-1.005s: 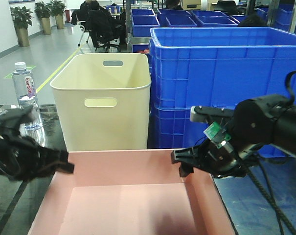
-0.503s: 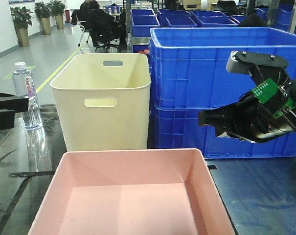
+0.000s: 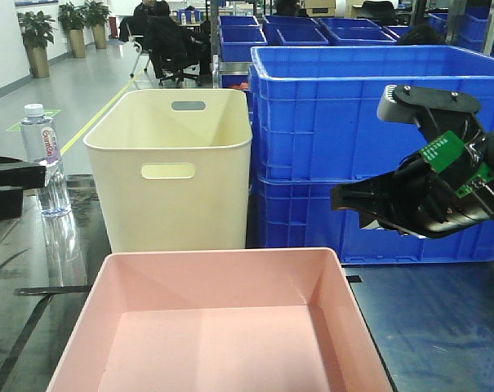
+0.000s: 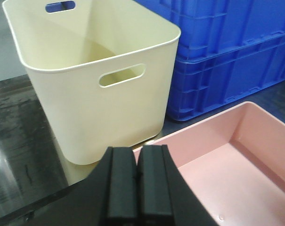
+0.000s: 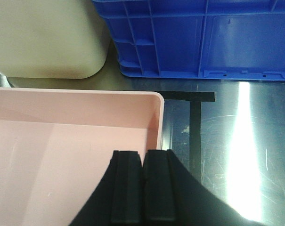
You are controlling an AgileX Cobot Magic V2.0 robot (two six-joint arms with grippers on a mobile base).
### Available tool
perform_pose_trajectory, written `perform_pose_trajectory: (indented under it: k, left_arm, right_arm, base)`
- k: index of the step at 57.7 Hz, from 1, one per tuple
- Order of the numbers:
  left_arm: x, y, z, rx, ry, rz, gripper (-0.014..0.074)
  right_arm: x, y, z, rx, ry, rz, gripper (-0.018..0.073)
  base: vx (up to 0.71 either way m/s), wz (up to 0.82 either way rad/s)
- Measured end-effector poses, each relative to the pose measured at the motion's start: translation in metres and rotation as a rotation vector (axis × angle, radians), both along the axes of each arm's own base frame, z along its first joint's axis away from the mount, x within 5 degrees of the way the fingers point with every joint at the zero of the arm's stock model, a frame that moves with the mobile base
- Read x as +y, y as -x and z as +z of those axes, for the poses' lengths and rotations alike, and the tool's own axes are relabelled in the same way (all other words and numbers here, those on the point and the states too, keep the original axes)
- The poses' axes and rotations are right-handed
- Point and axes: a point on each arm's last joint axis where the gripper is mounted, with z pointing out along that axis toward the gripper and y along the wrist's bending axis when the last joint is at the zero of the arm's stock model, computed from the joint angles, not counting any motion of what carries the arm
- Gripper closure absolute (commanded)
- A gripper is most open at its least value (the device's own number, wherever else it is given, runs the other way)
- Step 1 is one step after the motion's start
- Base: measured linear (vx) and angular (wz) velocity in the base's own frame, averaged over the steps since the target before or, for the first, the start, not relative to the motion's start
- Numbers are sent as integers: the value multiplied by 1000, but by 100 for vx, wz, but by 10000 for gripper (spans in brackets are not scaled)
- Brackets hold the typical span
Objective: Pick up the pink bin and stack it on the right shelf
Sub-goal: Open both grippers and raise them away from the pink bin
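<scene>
My left gripper (image 4: 136, 181) sits high, out to the left of the pink bin, jaws pressed together on nothing; only its dark body shows at the left edge of the front view. The bin lies near me on the glossy dark shelf (image 5: 227, 141), just in front of the cream bin (image 3: 173, 163) and the stacked blue crates (image 3: 369, 147). My right gripper (image 5: 143, 186) hangs above the far-right rim, jaws likewise together and empty. I judge the bin is already set down and let go, so I should keep both clear and withdraw.
</scene>
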Motion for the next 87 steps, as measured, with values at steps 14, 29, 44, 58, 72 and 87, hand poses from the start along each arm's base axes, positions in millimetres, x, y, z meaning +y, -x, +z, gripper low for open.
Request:
perform_pose_trajectory:
  k: [14, 29, 44, 58, 72, 87]
  left_arm:
    - [30, 53, -54, -55, 111, 280, 601]
    - [50, 131, -141, -215, 101, 347, 601]
    - [61, 162, -230, -246, 91, 465, 601]
    - [61, 165, -269, -51, 45, 474, 601]
    - [61, 166, -271, -28, 44, 475, 601]
    - [61, 166, -271, -26, 45, 475, 601]
  right_arm:
    - [0, 0, 0, 3, 1, 0, 572]
    - [0, 0, 0, 4, 1, 0, 572]
    - [0, 0, 0, 5, 2, -1, 572]
    - [0, 0, 0, 5, 2, -1, 572]
    - [0, 0, 0, 6, 2, -1, 572]
    - [0, 1, 0, 4, 1, -1, 571]
  base:
    - [0, 0]
    - [0, 0]
    - [0, 0]
    - [0, 0]
    - [0, 0]
    - [0, 0]
